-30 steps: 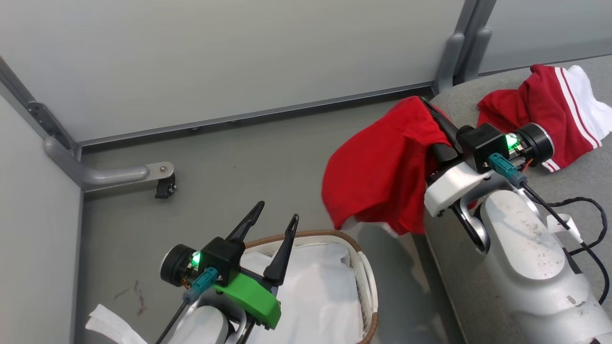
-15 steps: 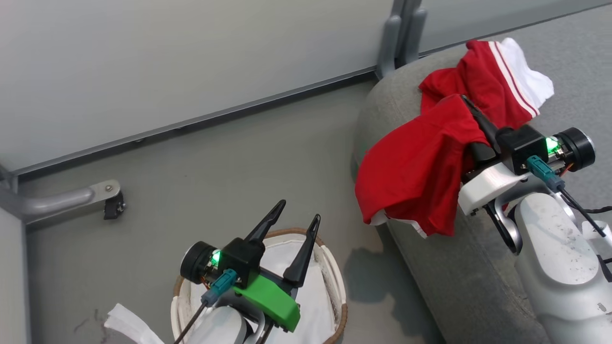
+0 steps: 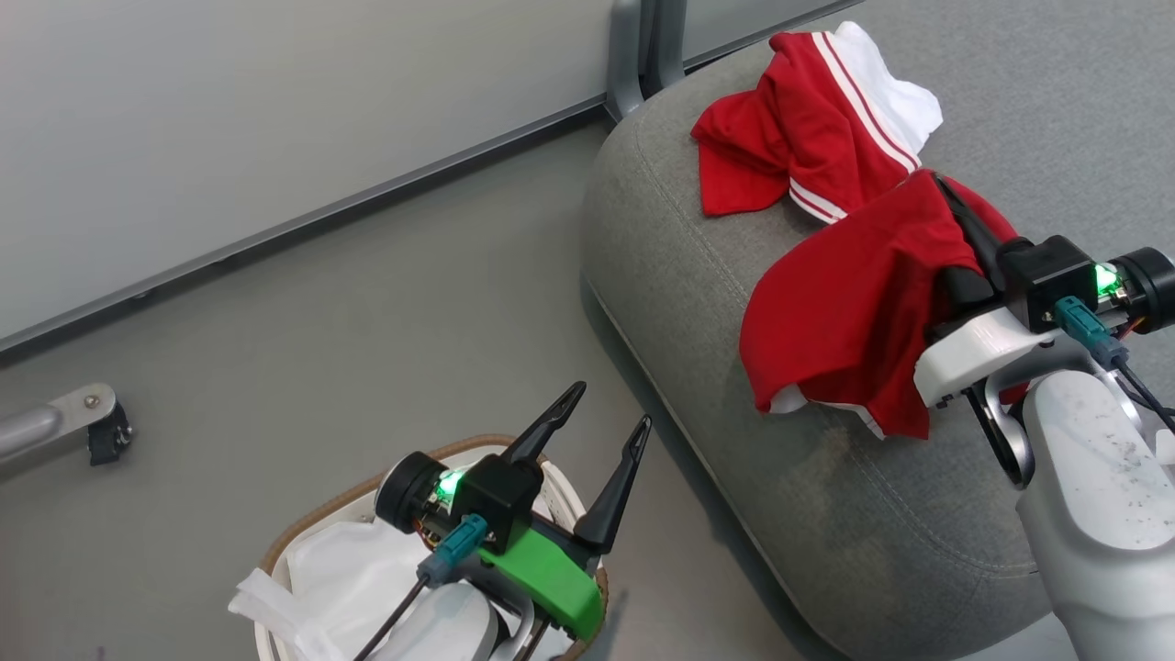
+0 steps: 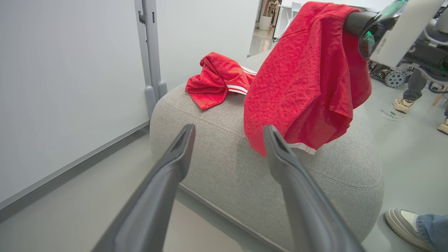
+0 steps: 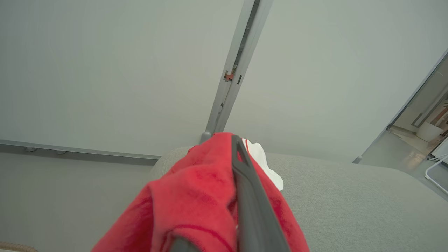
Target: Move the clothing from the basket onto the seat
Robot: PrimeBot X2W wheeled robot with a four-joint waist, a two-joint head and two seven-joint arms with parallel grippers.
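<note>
Standing beside the seat point(image 4: 227, 164), a shoe point(image 4: 402, 222) appears in left wrist view.

- Left gripper point(image 3: 608, 409) hovers low in the head view, its fingers spread wide, empty, pointing up and right.
- Right gripper point(image 3: 950, 197) points up and left, fingers closed on a garment point(image 3: 844, 312) draped over them.

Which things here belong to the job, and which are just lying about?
Job: lying garment, on the seat; held garment, hanging from the right gripper over the seat; basket; left gripper, open.
Lying about: white sheet in the basket; partition post; floor bracket; person's shoe.
</note>
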